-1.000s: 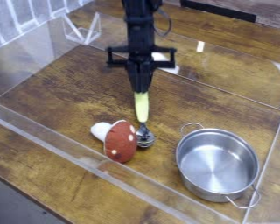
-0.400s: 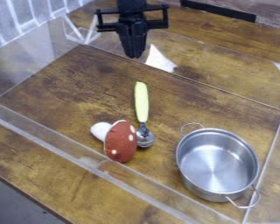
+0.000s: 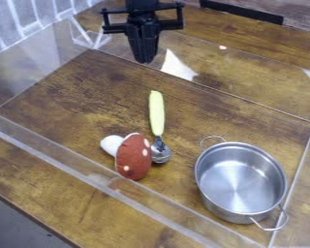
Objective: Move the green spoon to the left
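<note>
Closed, empty black claw (image 3: 144, 55) hangs at twelve o'clock; yellow-green plastic-handled silver-bowled spoon (image 3: 157, 118) touches red-capped white mushroom toy (image 3: 133, 154), so a careless grab could drag it.

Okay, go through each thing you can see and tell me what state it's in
Gripper: shut, empty, raised above the table.
Green spoon: lying flat on the table, not held, bowl end beside the mushroom.
Mushroom toy: lying on its side.
Metal pot: upright, empty.
</note>
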Controlling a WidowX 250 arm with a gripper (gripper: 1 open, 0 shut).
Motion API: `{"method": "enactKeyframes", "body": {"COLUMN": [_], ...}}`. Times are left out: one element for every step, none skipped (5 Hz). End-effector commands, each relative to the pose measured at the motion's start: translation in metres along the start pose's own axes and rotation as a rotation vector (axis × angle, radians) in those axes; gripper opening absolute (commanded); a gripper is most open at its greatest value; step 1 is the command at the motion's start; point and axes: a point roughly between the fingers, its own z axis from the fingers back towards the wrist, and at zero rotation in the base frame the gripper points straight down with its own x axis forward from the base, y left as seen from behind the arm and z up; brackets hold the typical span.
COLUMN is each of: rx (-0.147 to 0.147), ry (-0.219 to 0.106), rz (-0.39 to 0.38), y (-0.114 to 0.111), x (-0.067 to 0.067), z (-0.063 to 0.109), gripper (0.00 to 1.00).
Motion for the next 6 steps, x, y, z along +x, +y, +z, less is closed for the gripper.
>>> {"method": "enactKeyframes", "body": {"rx": [-0.010,-0.005,0.000,0.004,0.008,0.011], "ry": [-0.092,-0.091,-0.090,-0.088,-0.087,-0.086], "rz": [0.011,0.017,0.024,0.030,0.036,0.043], "y": [0.008,0.011,0.014,0.017,0.020,0.023], "x": [-0.002,-0.004,-0.004,-0.004,-0.005,-0.004], "z": [0.034,0.033,0.032,0.030,0.028,0.027], "gripper": [0.00,0.00,0.00,0.00,0.00,0.00]}}
